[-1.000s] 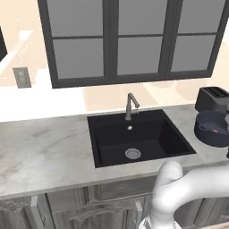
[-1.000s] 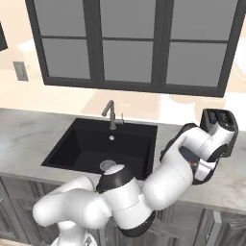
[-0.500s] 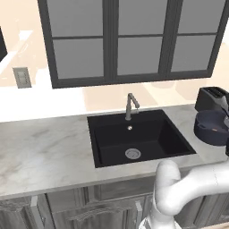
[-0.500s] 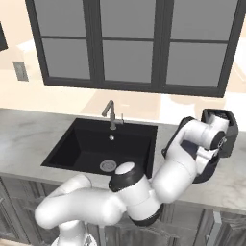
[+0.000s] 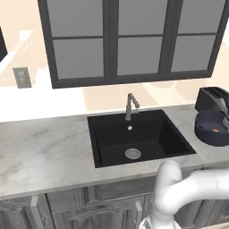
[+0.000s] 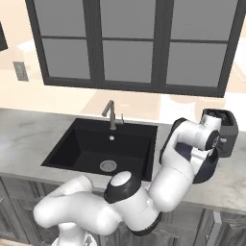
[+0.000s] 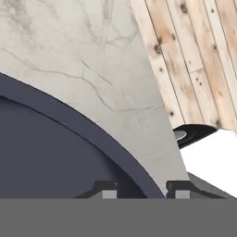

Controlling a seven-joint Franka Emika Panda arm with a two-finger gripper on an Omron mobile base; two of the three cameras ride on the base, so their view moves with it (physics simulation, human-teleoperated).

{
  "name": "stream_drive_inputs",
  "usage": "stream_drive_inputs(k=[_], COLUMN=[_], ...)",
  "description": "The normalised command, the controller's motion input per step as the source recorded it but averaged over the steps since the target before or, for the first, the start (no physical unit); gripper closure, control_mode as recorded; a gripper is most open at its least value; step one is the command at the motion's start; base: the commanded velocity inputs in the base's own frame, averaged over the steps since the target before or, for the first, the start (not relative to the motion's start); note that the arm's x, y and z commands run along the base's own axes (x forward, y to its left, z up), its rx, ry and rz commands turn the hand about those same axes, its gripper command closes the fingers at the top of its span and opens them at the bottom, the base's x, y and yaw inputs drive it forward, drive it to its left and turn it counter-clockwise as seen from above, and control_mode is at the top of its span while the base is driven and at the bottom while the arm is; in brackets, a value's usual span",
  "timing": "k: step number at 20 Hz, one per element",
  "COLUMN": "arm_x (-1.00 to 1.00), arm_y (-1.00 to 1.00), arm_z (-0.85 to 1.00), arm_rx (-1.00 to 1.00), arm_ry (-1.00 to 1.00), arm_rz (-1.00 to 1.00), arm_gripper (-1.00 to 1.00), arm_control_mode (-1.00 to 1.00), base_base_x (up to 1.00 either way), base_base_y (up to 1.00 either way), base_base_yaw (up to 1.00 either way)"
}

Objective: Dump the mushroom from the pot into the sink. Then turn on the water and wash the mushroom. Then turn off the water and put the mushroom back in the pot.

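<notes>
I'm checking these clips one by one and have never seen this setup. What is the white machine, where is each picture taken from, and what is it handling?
It is a white robot arm on a base that can drive, in a computer-rendered kitchen. Two pictures come from cameras riding on that base, behind the arm to its left and right. The third comes from a camera on the hand, looking along the gripper.

The marble counter holds a black sink with a faucet, a dark blue pot and, behind it, a black toaster. A small reddish speck in the pot is probably the mushroom.

In the hand view the two fingertips straddle the pot's rim, open, with a wide gap between them. The pot rests on the counter.
</notes>
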Motion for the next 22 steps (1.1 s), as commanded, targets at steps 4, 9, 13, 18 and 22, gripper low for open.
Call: stream_drive_inputs(k=[4, 9, 13, 18, 22], arm_x=[-0.64, -0.14, 0.33, 0.62, 0.62], arm_y=[0.39, 0.32, 0.09, 0.00, 0.00], arm_z=[0.00, 0.04, 0.31, 0.51, 0.48], arm_rx=[-0.12, -0.05, 0.00, 0.00, 0.00], arm_ry=[-0.42, -0.28, -0.11, -0.05, -0.07], arm_rz=[0.00, 0.00, 0.05, 0.11, 0.13], arm_gripper=[1.00, 1.00, 1.00, 1.00, 1.00], arm_control_mode=[-1.00, -1.00, -1.00, -1.00, -1.00], base_base_x=[0.00, 0.00, 0.00, 0.00, 0.00], base_base_y=[0.00, 0.00, 0.00, 0.00, 0.00], base_base_yaw=[0.00, 0.00, 0.00, 0.00, 0.00])
